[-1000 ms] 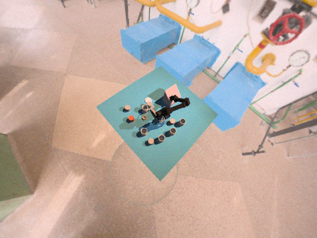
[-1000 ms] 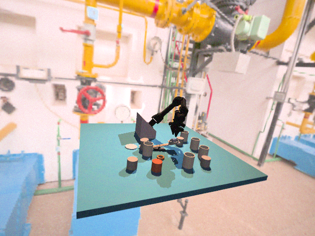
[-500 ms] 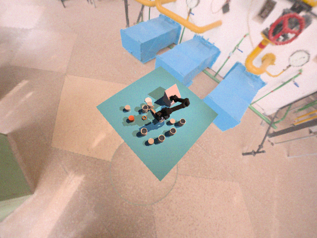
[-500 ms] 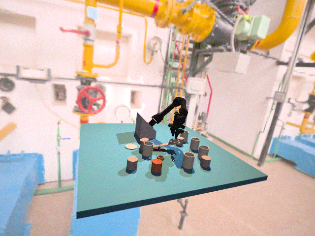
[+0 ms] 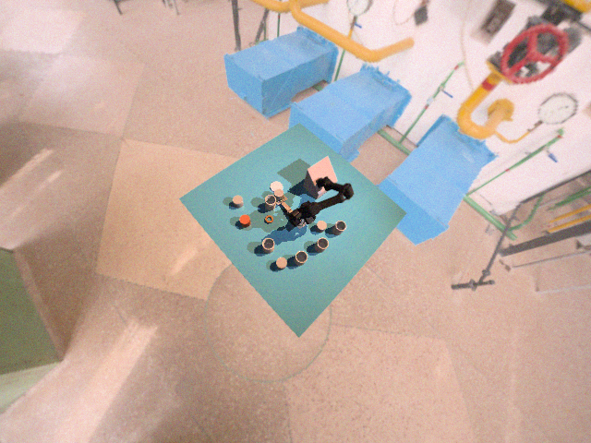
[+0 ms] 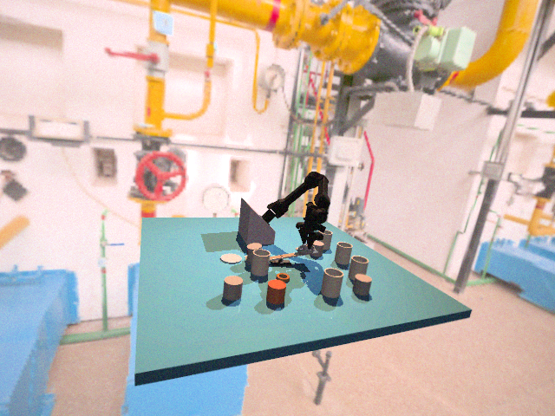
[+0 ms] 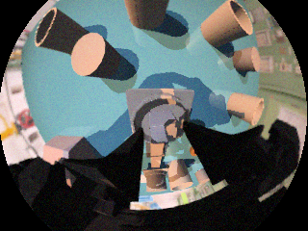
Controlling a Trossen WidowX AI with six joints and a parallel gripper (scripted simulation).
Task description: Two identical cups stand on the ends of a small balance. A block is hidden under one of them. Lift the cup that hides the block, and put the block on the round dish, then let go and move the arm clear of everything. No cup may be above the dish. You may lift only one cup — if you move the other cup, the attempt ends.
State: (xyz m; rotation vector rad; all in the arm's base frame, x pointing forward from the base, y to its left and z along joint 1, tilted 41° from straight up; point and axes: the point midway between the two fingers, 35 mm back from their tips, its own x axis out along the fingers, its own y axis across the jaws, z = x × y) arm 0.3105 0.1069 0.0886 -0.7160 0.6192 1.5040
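Note:
The small balance [image 5: 286,208] [image 6: 283,256] [image 7: 155,150] lies in the middle of the teal table [image 5: 310,295] [image 6: 201,340]. One of its cups [image 7: 156,119] stands upside down on the grey end pad, straight below my gripper [image 5: 299,222] [image 6: 308,245] [image 7: 164,127]. The gripper is open and its fingers flank that cup from above without touching it. The other balance cup [image 5: 279,193] [image 6: 254,246] [image 7: 179,174] stands at the far end of the beam. The round cream dish [image 5: 275,185] [image 6: 231,258] lies just beyond it. No block shows but the pink wedge by the arm's base.
Several loose tan cups stand around, some open-topped, such as one cup [image 5: 268,245] [image 6: 332,282] and another cup [image 5: 340,227]. There are also an orange cylinder [image 5: 244,220] [image 6: 276,291], a small orange ring [image 5: 269,216] [image 6: 282,276], and a pink wedge [image 5: 320,176] [image 6: 254,225] by the arm's base.

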